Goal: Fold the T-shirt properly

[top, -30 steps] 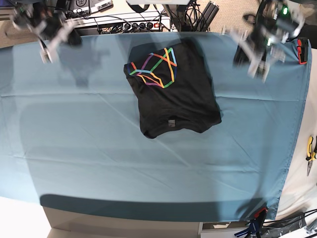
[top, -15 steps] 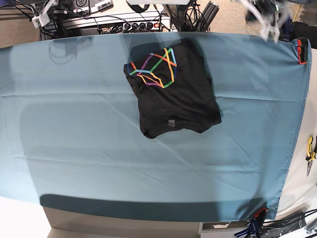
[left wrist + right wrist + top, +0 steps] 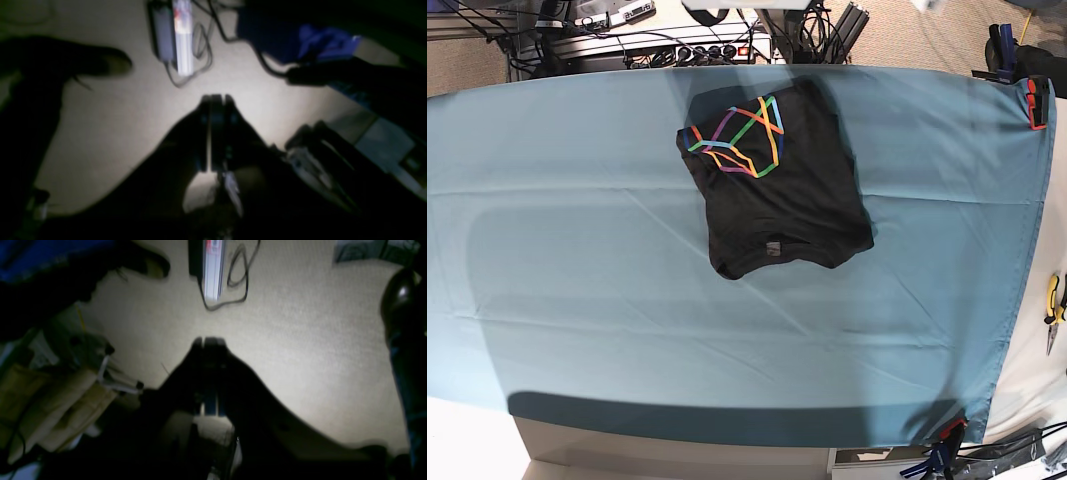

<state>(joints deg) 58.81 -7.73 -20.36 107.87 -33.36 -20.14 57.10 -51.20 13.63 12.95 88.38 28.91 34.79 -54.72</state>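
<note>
Both my arms had left the base view since a moment earlier.
Left gripper (image 3: 215, 100) and right gripper (image 3: 208, 341) were clenched on nothing over carpet; T-shirt (image 3: 777, 190) lay folded on the teal cloth (image 3: 577, 250), print up.

base overhead above table (image 3: 577, 300), both wrist views facing carpet (image 3: 116, 133)

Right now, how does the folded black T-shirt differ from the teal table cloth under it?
The black T-shirt is a compact folded bundle; the teal table cloth spreads across the whole table. The T-shirt carries a multicoloured line print; the cloth is plain. The cloth is clipped at its corners; the T-shirt lies loose. Both lie flat.
</note>
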